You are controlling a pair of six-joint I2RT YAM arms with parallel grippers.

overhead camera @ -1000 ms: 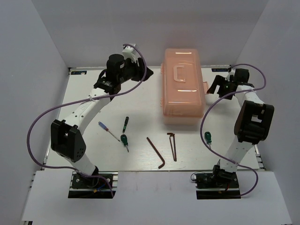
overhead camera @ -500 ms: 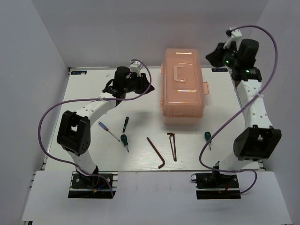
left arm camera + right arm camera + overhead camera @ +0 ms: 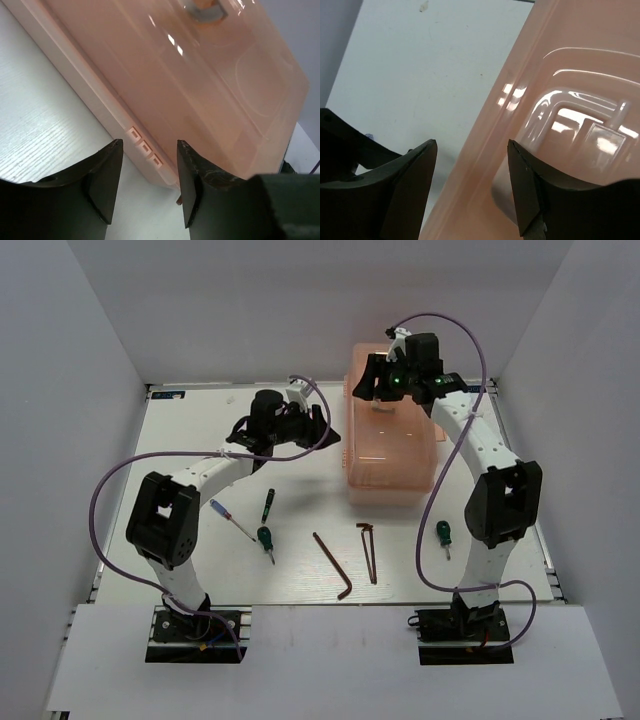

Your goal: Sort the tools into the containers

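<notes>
The salmon-pink toolbox (image 3: 390,455) stands shut at the back middle of the table. My left gripper (image 3: 328,430) is open and empty, right at the box's left side wall (image 3: 145,147). My right gripper (image 3: 370,383) is open and empty above the far left of the lid (image 3: 485,165), near the lid handle (image 3: 580,115). On the table lie a blue-handled driver (image 3: 226,516), two green-handled screwdrivers (image 3: 267,504) (image 3: 265,538), two dark hex keys (image 3: 333,562) (image 3: 368,551), and a third green screwdriver (image 3: 443,533).
White walls close off the table on the left, back and right. The right arm arches over the toolbox's right half, with its purple cable looping above. The tools lie in a row in front of the box.
My right arm has swung from the toolbox's right side up and over to above the lid's far left. My left gripper has moved right, up to the box's left wall.
</notes>
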